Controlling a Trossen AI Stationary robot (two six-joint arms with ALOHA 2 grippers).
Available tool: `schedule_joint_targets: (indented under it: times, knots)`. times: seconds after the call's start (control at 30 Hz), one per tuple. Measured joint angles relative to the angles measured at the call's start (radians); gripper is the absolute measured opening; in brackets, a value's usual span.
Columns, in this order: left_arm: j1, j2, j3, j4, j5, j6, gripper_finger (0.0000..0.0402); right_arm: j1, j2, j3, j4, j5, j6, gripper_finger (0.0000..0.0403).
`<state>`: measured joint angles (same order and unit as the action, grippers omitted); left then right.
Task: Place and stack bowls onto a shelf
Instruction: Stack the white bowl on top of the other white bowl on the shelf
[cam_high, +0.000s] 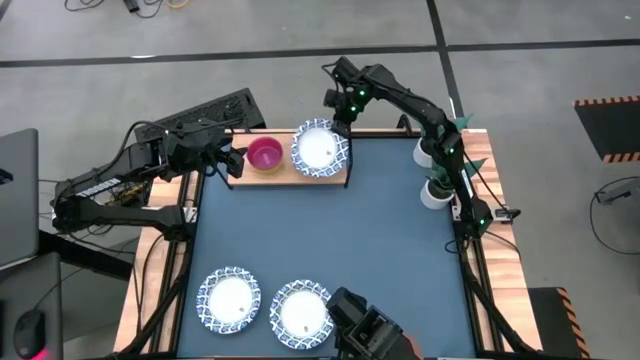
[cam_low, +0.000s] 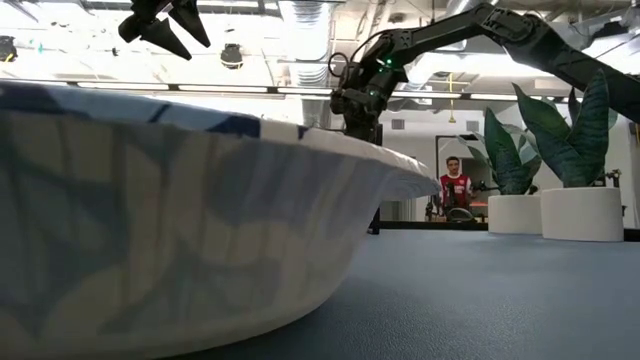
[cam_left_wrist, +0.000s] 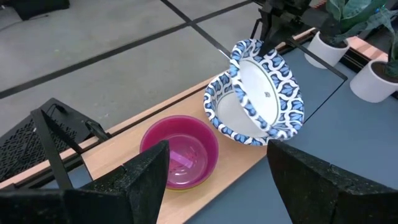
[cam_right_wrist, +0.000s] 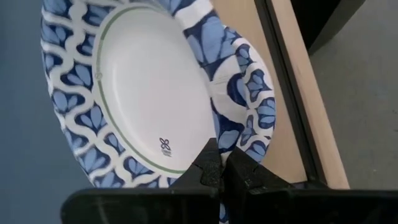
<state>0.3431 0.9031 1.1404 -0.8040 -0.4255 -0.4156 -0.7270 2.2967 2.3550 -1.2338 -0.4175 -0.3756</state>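
I see a white bowl with a blue patterned rim (cam_high: 319, 149) tilted over the right end of the shelf (cam_high: 283, 172), its far rim pinched in my right gripper (cam_right_wrist: 219, 167). The jaws are nearly closed, with only the thin rim between them. In the left wrist view that bowl (cam_left_wrist: 260, 92) appears to lean over another patterned bowl (cam_left_wrist: 225, 121) beneath it on the board. Just beside them, to the left on the shelf, sits the magenta bowl (cam_high: 264, 154), and it seems to be nested in a yellow-green one (cam_left_wrist: 186, 184) whose edge peeks out below.

My left gripper (cam_high: 232, 160) hovers by the shelf's left end, its jaws spread wide and holding nothing.

Two more patterned bowls (cam_high: 229, 299) (cam_high: 302, 311) rest on the near side of the worktop (cam_high: 330, 230), well apart from the shelf.
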Motion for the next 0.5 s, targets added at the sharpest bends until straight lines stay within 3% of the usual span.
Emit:
schedule_joint_targets:
  times: [0.5]
  knots:
    - [0.0, 0.0, 0.0, 0.0, 0.0, 0.0, 0.0255, 0.0, 0.0, 0.0, 0.007, 0.053, -0.015, 0.0021]
